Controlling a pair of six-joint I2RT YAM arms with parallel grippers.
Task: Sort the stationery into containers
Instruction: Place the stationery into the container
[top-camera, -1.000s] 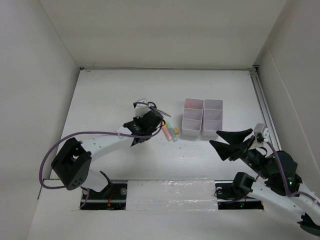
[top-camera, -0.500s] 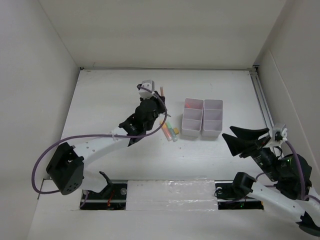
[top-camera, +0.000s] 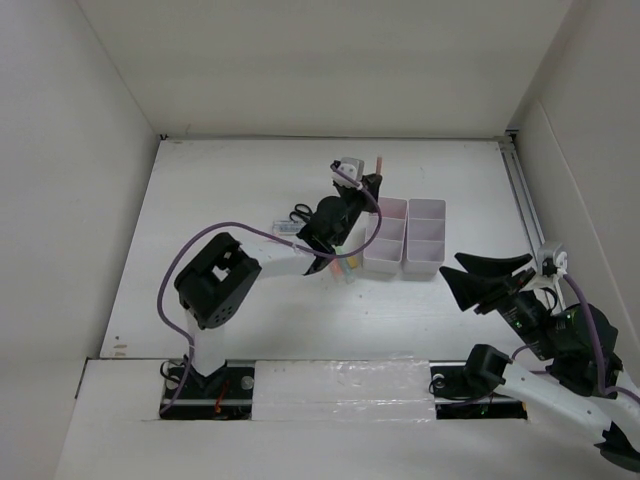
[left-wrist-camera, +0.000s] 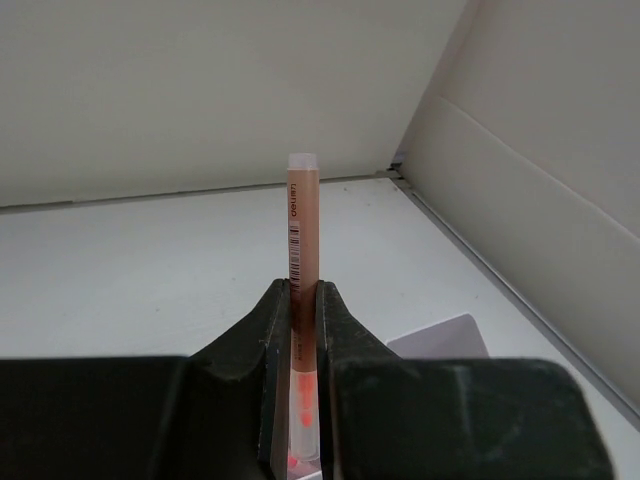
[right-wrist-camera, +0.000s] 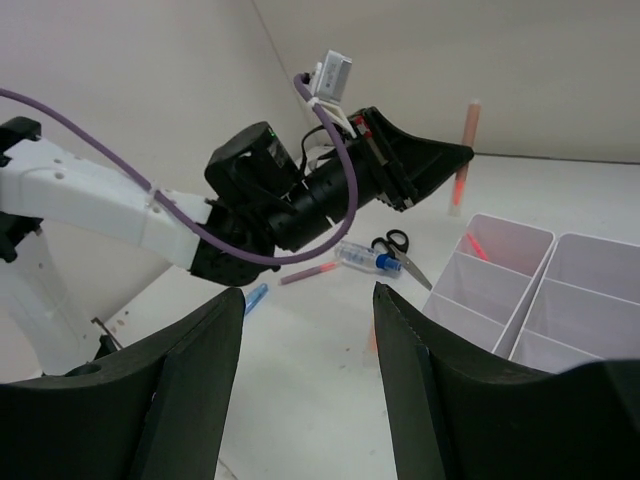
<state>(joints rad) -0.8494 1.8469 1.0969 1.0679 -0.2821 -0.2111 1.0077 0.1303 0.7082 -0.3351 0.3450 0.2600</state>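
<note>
My left gripper (top-camera: 373, 186) is shut on a thin orange pen (left-wrist-camera: 303, 215), held upright above the far left corner of the white containers (top-camera: 406, 236). The same pen (right-wrist-camera: 464, 160) also shows in the right wrist view, over a compartment with a red pen (right-wrist-camera: 477, 245) in it. Black-handled scissors (right-wrist-camera: 402, 251), a blue-capped tube (right-wrist-camera: 363, 257), a reddish pen (right-wrist-camera: 310, 273) and a light blue marker (right-wrist-camera: 254, 298) lie on the table left of the containers. Highlighters (top-camera: 344, 267) lie by the near left corner. My right gripper (top-camera: 478, 278) hovers open and holds nothing, near and right of the containers.
White walls (top-camera: 100, 120) enclose the table on three sides. A rail (top-camera: 522, 195) runs along the right edge. The left arm's purple cable (top-camera: 225, 232) loops over the table behind the gripper.
The left gripper has carried the pen to the right and further back, from the pile of stationery to above the containers. The right gripper has drawn back to the right.
</note>
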